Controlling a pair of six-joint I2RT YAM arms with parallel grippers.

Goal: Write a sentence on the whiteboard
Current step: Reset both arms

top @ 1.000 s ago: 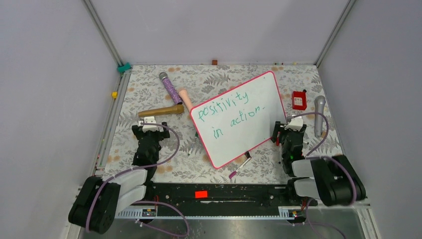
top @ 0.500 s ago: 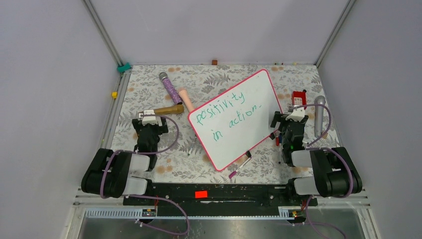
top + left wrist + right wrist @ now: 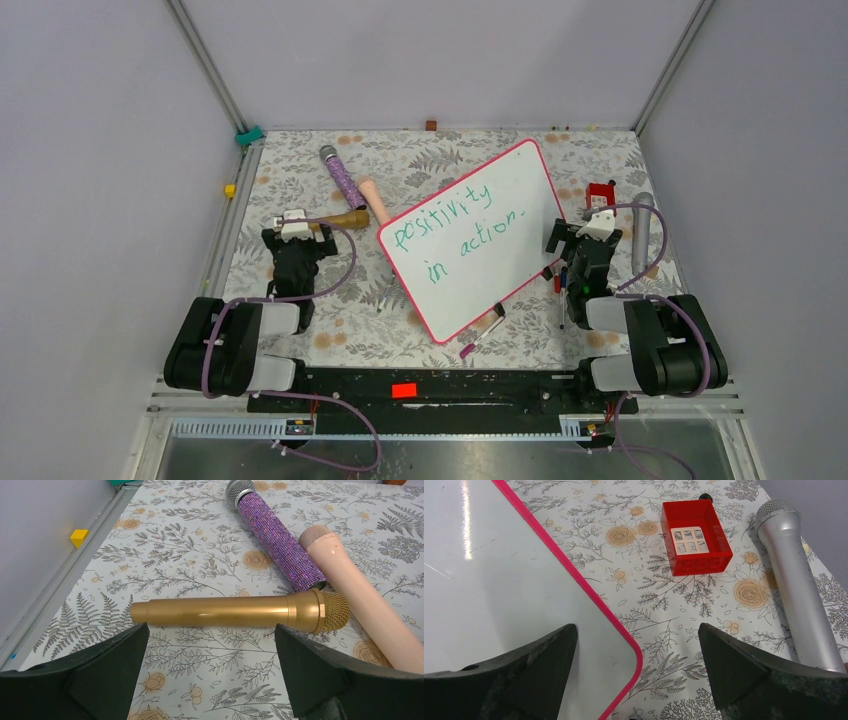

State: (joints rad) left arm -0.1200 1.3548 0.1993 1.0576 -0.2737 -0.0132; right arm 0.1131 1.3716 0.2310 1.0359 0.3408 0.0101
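Observation:
The whiteboard lies tilted on the floral mat, pink-framed, with green writing "positivity in action." on it. Its lower right corner shows in the right wrist view. My right gripper is open and empty, and its jaws stand on either side of that corner, one over the board and one over the mat. My left gripper is open and empty over the mat, left of the board, with its jaws just short of a gold microphone.
A purple microphone and a pink one lie behind the gold one. A red box and a silver microphone lie right of the board. Markers lie at the board's near edge and by the right arm.
The board has turned and shifted slightly left. Both arms have moved forward. The left gripper has moved up towards the gold microphone and the right gripper a little farther away.

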